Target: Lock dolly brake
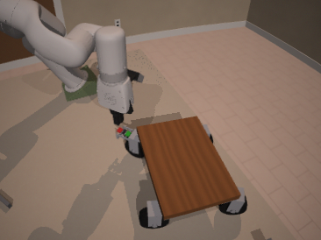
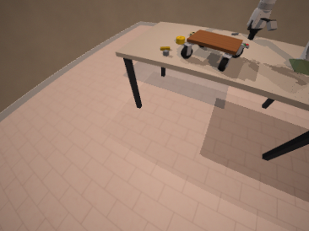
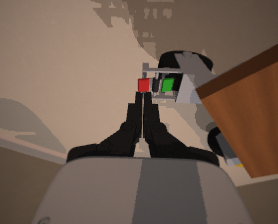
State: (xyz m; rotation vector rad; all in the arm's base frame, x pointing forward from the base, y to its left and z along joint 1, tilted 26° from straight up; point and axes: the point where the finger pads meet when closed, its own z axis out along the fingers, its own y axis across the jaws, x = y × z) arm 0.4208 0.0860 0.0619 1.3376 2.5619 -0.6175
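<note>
The dolly (image 1: 186, 164) has a brown wooden deck on black casters and stands on the tan table top; it also shows in the exterior view (image 2: 215, 42). Its brake pedal (image 1: 124, 132) sticks out from the caster at the deck's far-left corner in the top view, with a red end (image 3: 144, 85) outward and a green end (image 3: 168, 84) toward the wheel. The two ends look about level. My gripper (image 1: 117, 118) is shut and empty, its fingertips (image 3: 142, 98) just above the red end. I cannot tell whether they touch it.
A green mat (image 1: 83, 85) lies under the arm's base. A yellow round object (image 2: 181, 40) and a small yellow and grey object (image 2: 165, 50) lie near the table's far end. A grey piece (image 1: 5, 200) lies at the left edge.
</note>
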